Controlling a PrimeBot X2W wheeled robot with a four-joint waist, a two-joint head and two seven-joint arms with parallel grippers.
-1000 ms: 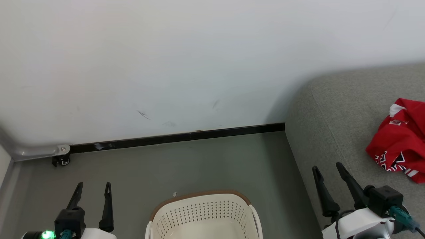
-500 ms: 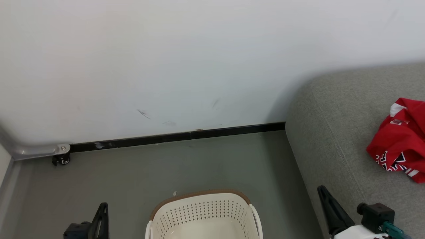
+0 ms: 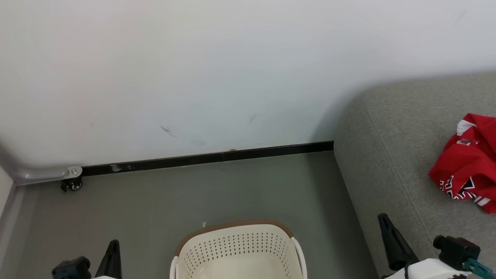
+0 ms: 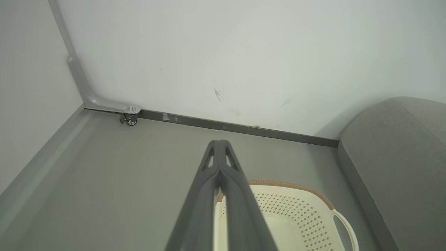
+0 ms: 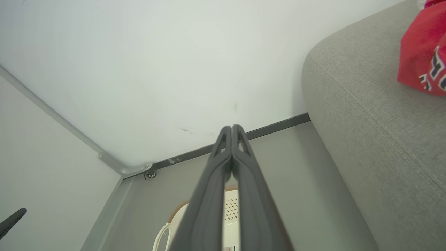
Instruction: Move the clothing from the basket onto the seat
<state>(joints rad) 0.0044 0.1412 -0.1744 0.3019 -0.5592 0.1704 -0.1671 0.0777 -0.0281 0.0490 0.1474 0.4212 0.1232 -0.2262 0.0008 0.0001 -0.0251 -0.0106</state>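
Observation:
The red clothing (image 3: 467, 161) with white trim and black-and-white lettering lies crumpled on the grey seat (image 3: 387, 155) at the right; the same clothing (image 5: 423, 55) shows on the seat (image 5: 366, 115) in the right wrist view. The cream basket (image 3: 236, 248) with a brown rim stands on the floor at bottom centre, and what shows of its inside holds no fabric. My left gripper (image 3: 112, 248) is low at the bottom left, shut with nothing in it; its fingers (image 4: 218, 153) meet at the tips. My right gripper (image 3: 383, 221) is shut and empty beside the seat's front edge, fingers (image 5: 231, 134) pressed together.
A white wall runs across the back with a black skirting strip (image 3: 205, 158). A small caster wheel (image 3: 71, 186) on a grey bracket sits in the left corner. Grey floor (image 3: 213, 193) lies between the basket and the wall. The basket (image 4: 289, 216) has a side handle.
Both grippers have gone from open to shut and dropped lower in the head view. The clothing, basket and seat have stayed in place.

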